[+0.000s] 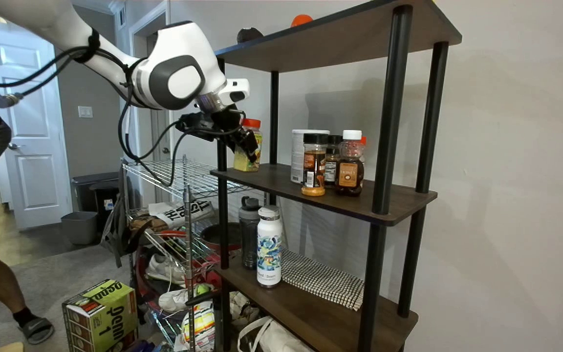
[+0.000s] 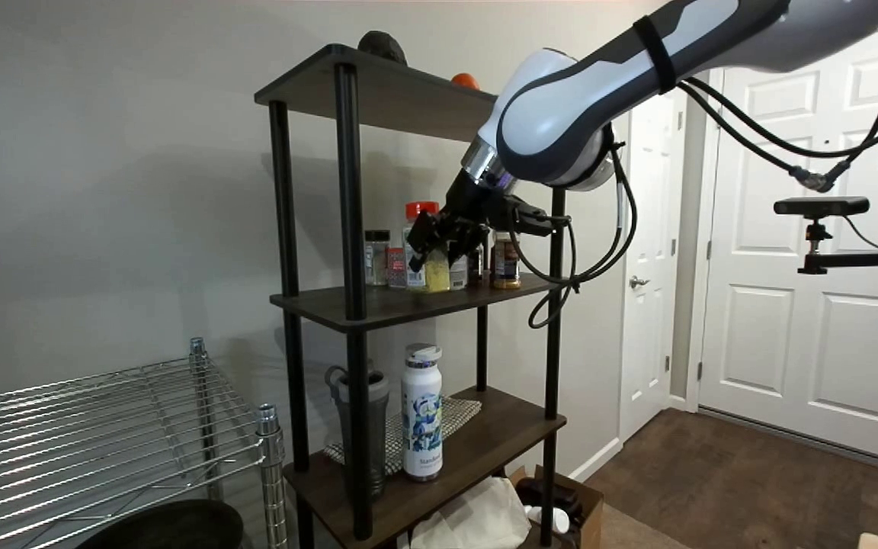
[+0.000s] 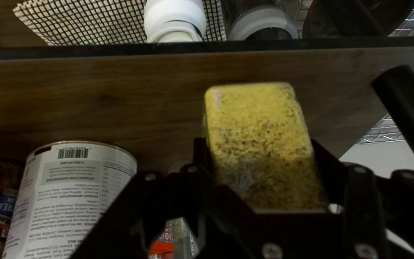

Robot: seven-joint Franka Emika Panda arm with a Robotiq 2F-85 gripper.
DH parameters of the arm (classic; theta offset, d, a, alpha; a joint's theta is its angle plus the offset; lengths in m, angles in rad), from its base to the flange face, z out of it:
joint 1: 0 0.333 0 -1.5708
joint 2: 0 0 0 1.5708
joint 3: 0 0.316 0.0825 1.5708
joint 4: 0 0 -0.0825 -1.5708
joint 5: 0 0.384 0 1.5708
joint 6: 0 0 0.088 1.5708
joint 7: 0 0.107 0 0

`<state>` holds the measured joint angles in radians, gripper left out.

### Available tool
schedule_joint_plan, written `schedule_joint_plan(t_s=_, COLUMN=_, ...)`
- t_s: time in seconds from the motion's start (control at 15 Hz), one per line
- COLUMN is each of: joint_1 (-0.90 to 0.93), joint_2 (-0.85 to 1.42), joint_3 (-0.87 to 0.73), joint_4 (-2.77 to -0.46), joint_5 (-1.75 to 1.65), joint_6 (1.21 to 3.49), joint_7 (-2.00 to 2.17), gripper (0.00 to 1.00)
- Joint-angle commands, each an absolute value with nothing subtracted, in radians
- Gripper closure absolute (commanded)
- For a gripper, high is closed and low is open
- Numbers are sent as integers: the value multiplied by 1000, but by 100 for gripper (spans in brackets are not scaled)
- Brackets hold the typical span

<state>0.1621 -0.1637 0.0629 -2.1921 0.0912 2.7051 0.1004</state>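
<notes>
The gripper [image 2: 439,252] was clamped on a spice jar [image 3: 257,122] with yellow, dark-speckled contents; the fingers [image 3: 201,154] bore on opposite sides of its body. In an exterior view, the jar was positioned at the 9 o'clock end of the middle shelf [image 1: 271,177], red cap [image 1: 251,123] uppermost, with the arm [image 1: 179,73] between 10 and 11 o'clock from it. Contact between the jar base and the shelf could not be determined.

With the jar as dial centre, the wrist view showed the following: a white can [image 3: 70,194] between 8 and 9 o'clock; a white bottle [image 3: 174,18] at 11 o'clock and a grey bottle [image 3: 262,19] at 12 o'clock, both on the lower shelf [image 1: 306,305]; a black post [image 3: 408,115] between 2 and 3 o'clock.

In an exterior view, a black-capped spice bottle [image 1: 313,166] and a white-capped bottle [image 1: 350,168] stood near the can, between 3 and 4 o'clock from the jar. An orange item [image 1: 302,20] rested on the top shelf [image 1: 340,44], at 1 o'clock.
</notes>
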Motion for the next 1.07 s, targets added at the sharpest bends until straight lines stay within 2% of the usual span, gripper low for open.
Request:
schedule_joint_plan(t_s=0.0, joint_1=144, joint_2=-164, joint_3=81, joint_4=-2190, joint_5=96, joint_6=2703, joint_7=98, gripper=33)
schedule_joint_plan(t_s=0.4, joint_1=144, joint_2=-164, joint_3=81, joint_4=-2190, joint_5=96, joint_6=2703, joint_7=98, gripper=33)
schedule_joint_plan(t_s=0.47, joint_1=144, joint_2=-164, joint_3=81, joint_4=-2190, joint_5=96, joint_6=2703, joint_7=98, gripper=58)
schedule_joint_plan(t_s=1.0, joint_1=128, joint_2=-200, joint_3=49, joint_4=-2256, joint_5=128, joint_6=2749, joint_7=42, gripper=58)
